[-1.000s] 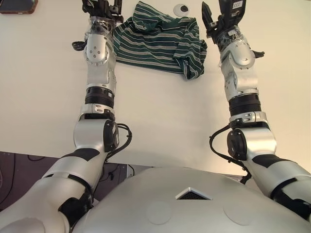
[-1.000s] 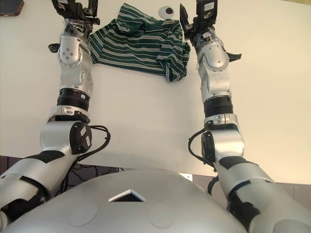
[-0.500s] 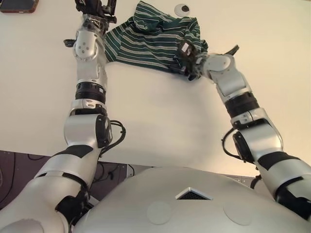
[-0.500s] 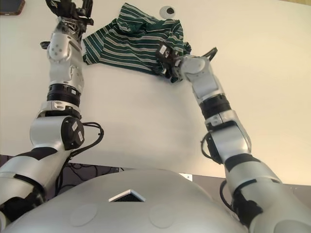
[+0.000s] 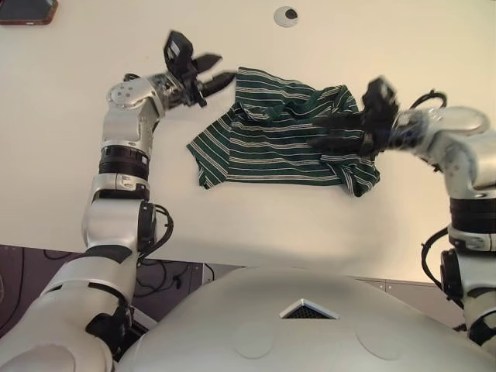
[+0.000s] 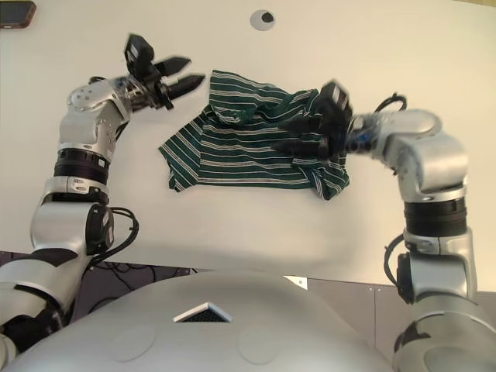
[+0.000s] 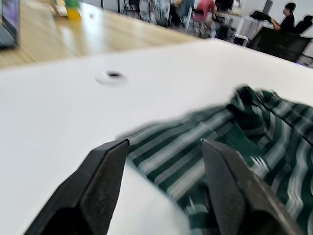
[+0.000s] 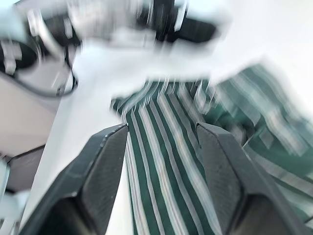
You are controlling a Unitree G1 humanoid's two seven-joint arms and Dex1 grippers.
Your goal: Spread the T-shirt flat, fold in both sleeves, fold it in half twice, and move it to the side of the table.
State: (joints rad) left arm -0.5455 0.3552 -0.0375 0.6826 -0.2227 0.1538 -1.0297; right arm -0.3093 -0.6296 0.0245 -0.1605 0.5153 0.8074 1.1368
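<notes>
T-shirt: a dark green cotton T-shirt with thin white stripes (image 5: 271, 147) lies on the counter, about midway between the two arms.
Lie of the cloth: it is rumpled, not flat. Folds bunch along its far edge and on its right side. One corner sticks out toward the near left, and a gathered lump sits at the near right.
Right pincer: the black two-fingered right pincer (image 5: 319, 132) sits over the right part of the T-shirt, pointing toward the robot's left. Its fingers are about half open with striped cloth showing between them, and it has hold of nothing (motion blur hides whether the tips touch the fabric).
Left pincer: the black two-fingered left pincer (image 5: 221, 68) is just beside the T-shirt's far left edge, over bare surface and pointing toward the cloth. Its fingers are about half open and it carries nothing.
Counter: the plain white counter (image 5: 256, 225) bears the T-shirt, with bare surface on every side of it.
Disc: a small round grey disc with a dark centre (image 5: 286, 15) is set into the counter beyond the T-shirt, well apart from it.
Corner object: a flat dark rectangular object (image 5: 27, 10) lies at the far left, cut off by the view's edge.
</notes>
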